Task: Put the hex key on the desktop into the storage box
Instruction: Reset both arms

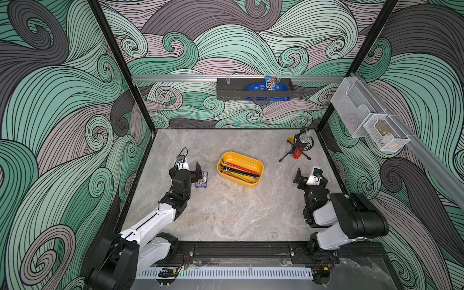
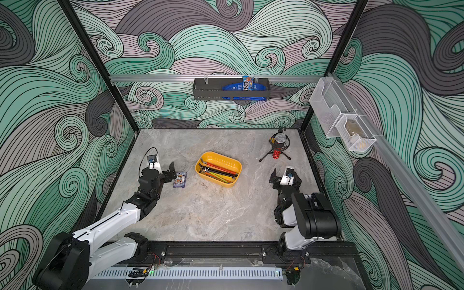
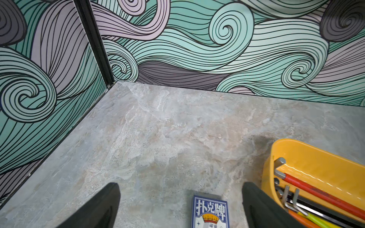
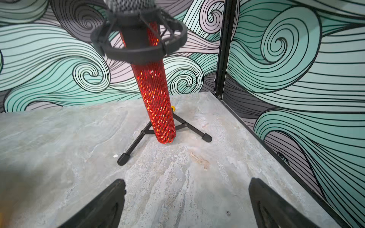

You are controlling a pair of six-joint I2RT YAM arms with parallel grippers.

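The yellow storage box [image 1: 241,153] [image 2: 219,153] stands mid-desktop [image 1: 226,216], holding several hex keys [image 1: 238,172] [image 2: 218,172] with red, black, green and orange shafts. I see no hex key lying on the bare desktop. My left gripper [image 1: 186,168] [image 3: 180,185] hovers open to the left of the box, nothing between its fingers; the left wrist view shows the box [image 3: 296,150] and hex keys [image 3: 316,189] beside one finger. My right gripper [image 1: 311,175] [image 4: 187,180] hangs open over bare marble near the right wall, well apart from the box.
A blue card deck [image 1: 201,179] [image 3: 210,213] lies below the left gripper. Faint marks show on the marble in front of the box. A red microphone on a tripod [image 1: 300,148] [image 4: 154,98] stands back right. A black rack [image 1: 253,88] and mesh baskets [image 1: 371,120] hang on the walls.
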